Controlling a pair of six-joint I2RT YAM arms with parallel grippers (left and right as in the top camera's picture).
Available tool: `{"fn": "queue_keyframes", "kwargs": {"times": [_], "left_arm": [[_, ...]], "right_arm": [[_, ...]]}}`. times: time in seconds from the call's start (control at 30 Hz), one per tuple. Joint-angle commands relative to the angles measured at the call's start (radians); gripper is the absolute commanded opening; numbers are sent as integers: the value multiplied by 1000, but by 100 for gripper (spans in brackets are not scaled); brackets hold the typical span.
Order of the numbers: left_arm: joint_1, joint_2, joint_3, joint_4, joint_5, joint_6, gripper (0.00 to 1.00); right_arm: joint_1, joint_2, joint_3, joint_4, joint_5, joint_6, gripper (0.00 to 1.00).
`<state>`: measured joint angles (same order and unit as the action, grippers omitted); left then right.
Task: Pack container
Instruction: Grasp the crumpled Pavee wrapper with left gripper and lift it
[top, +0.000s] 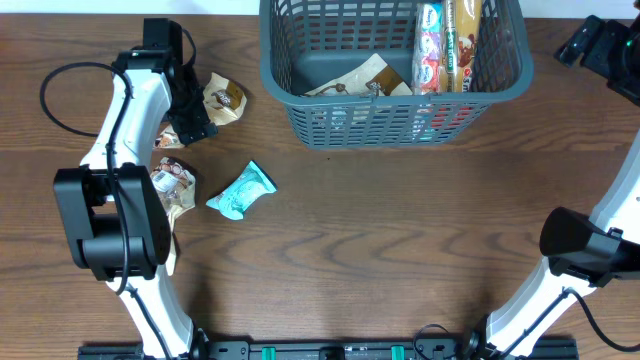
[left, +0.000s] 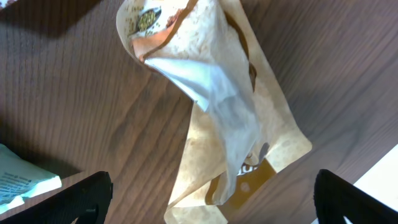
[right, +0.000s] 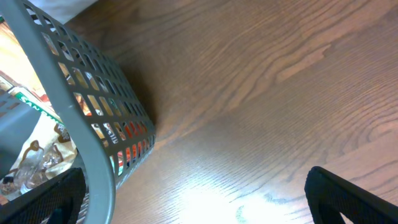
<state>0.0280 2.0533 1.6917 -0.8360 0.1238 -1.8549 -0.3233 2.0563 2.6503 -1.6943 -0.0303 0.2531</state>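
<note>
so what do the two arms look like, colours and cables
Both are slim white tubes joined by chunky black joints. The left arm has a thin black cable looping off its side. The right arm matches, white link into a black elbow. The jaws on both are black with blunt tips.

The overhead camera looks straight down on the whole table (top: 400, 230). The left wrist camera hangs close above a tan snack packet (left: 217, 112), which lies left of centre in the overhead view. The right wrist camera looks down closely past the basket (right: 68, 106) corner, which the overhead view shows right of centre.
</note>
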Motion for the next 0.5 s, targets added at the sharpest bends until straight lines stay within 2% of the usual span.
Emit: {"fn": "queue_keyframes", "kwargs": {"times": [0.0,0.1,0.23,0.37,0.4,0.47], "left_arm": [[30,-6,27,-10,-16,-36,91],[49,-6,28,-35,-9,-30,91],[52,-6,28,-48,-4,35,92],[51,-6,28,-42,-4,164,93],[51,-6,28,-43,-2,193,99],[51,-6,27,-49,24,232,99]], "right_arm": [[-4,-3,-3,-4,-5,12,99],[-4,-3,-3,-3,-5,12,99],[-4,-3,-3,-3,-5,12,99],[-4,-3,-3,-3,-4,12,99],[-4,-3,-3,-4,-4,12,99],[-4,-3,-3,-4,-5,12,99]]}}
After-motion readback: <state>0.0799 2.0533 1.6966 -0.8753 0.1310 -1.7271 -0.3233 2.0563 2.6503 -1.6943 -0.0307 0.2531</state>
